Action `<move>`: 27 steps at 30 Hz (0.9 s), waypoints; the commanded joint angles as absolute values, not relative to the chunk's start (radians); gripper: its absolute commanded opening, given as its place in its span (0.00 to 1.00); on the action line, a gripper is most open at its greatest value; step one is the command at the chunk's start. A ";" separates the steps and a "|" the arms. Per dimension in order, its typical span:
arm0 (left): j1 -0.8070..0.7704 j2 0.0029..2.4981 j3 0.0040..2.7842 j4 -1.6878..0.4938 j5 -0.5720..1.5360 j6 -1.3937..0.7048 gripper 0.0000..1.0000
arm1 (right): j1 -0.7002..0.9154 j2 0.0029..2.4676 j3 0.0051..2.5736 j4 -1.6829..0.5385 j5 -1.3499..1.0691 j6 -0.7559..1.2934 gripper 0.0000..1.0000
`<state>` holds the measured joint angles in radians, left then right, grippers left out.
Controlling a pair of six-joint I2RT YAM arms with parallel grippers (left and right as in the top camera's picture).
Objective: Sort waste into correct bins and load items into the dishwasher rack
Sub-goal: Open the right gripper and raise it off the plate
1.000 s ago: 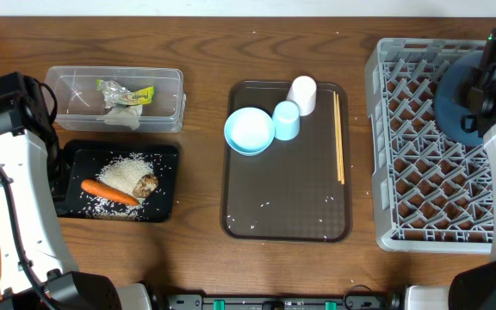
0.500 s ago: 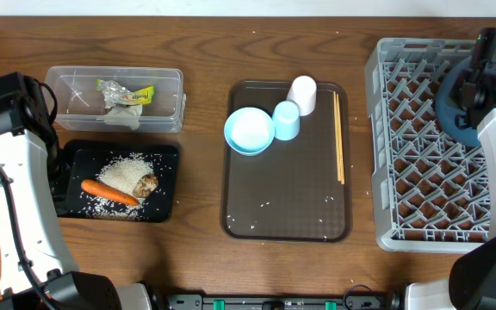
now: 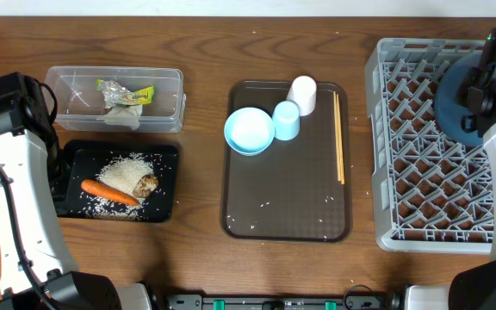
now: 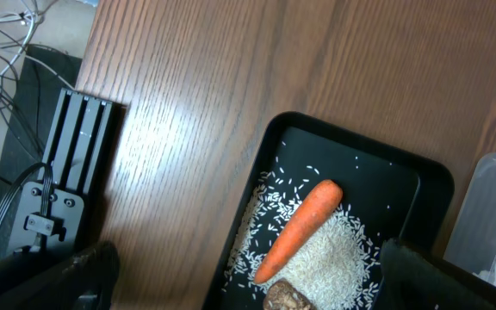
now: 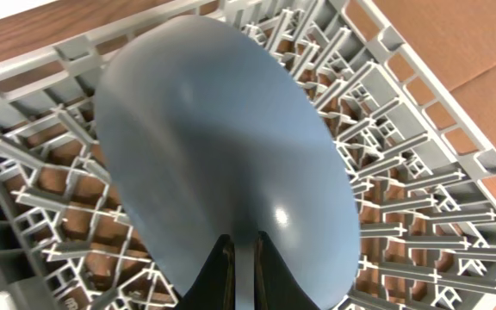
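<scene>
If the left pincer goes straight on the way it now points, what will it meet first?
Probably the orange carrot lying on white rice grains in the shallow black rectangular tray; the open left pincer aims there, though depth is unclear.

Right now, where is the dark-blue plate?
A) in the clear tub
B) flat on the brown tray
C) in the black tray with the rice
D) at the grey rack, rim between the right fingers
D: the dark-blue plate is over the pegs of the grey rack, with the right fingers pinching its rim.
</scene>
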<state>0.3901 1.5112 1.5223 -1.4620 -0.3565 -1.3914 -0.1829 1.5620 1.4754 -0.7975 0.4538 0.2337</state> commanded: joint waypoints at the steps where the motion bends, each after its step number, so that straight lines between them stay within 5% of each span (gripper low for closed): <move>1: 0.394 1.516 1.520 -1.468 -0.366 -1.404 0.98 | -0.213 1.563 1.484 -0.805 0.486 0.250 0.05; 27: 0.394 1.516 1.520 -1.468 -0.366 -1.404 0.98 | -0.274 1.603 1.483 -0.833 0.384 0.276 0.01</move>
<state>0.3901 1.5112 1.5223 -1.4620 -0.3565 -1.3914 -0.2646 1.5993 1.4754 -0.8291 0.3973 0.2565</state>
